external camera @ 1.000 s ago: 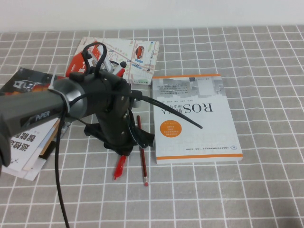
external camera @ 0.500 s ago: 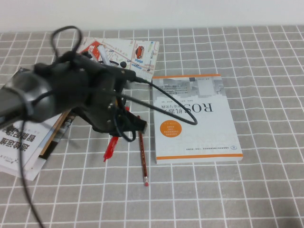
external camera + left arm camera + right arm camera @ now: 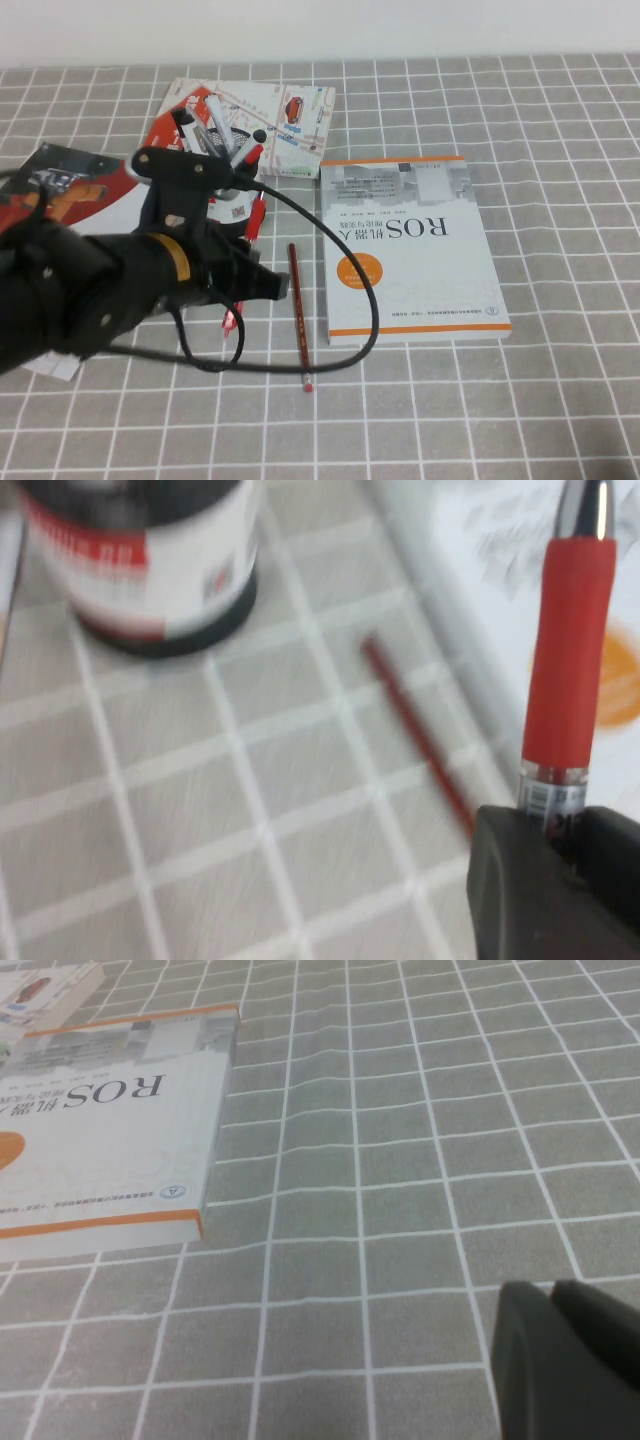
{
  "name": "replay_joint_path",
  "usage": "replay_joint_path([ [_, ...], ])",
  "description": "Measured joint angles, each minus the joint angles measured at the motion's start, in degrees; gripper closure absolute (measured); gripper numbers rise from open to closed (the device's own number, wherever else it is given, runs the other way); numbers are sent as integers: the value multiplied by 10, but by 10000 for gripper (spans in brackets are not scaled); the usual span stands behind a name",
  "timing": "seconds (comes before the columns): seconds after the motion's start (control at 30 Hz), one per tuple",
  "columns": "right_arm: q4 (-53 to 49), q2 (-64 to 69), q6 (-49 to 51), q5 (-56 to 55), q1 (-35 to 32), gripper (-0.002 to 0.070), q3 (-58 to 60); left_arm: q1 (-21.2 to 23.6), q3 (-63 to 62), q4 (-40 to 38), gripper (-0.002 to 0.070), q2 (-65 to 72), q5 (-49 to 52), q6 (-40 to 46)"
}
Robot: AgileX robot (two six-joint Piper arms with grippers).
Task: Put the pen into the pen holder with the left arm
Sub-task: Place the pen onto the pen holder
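Note:
My left gripper is shut on a red pen and holds it above the table, beside the pen holder. In the left wrist view the pen sticks out from between my black fingers, with its silver end pointing away. The pen holder is white with a red label and a black base, and stands apart from the pen. It holds several pens, and my left arm partly hides it in the high view. My right gripper is shut and empty, low over bare cloth.
A dark red pencil lies on the checked cloth between my left arm and the white and orange ROS book. A map leaflet lies behind the holder. A stack of books sits at the left edge.
My left arm has risen with the red pen in its grip. The pen has come off the cloth, and the pen holder has come into sight.

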Motion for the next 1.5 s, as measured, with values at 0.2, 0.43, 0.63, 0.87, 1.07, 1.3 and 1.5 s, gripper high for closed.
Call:
replay_joint_path([
  [0.2, 0, 0, 0, 0, 0, 690, 0, 33, 39, 19, 605, -14, -204, -9],
  [0.43, 0, 0, 0, 0, 0, 690, 0, 121, 41, 16, 605, -1, -408, -9],
  [0.63, 0, 0, 0, 0, 0, 690, 0, 170, 40, 16, 605, 51, -511, -12],
  [0.87, 0, 0, 0, 0, 0, 690, 0, 182, -11, 15, 605, 129, -539, -13],
  [1.07, 0, 0, 0, 0, 0, 690, 0, 182, -50, 15, 605, 182, -544, -13],
  [1.3, 0, 0, 0, 0, 0, 690, 0, 182, -52, 15, 605, 218, -547, -13],
  [1.5, 0, 0, 0, 0, 0, 690, 0, 182, -53, 15, 605, 230, -558, -13],
])
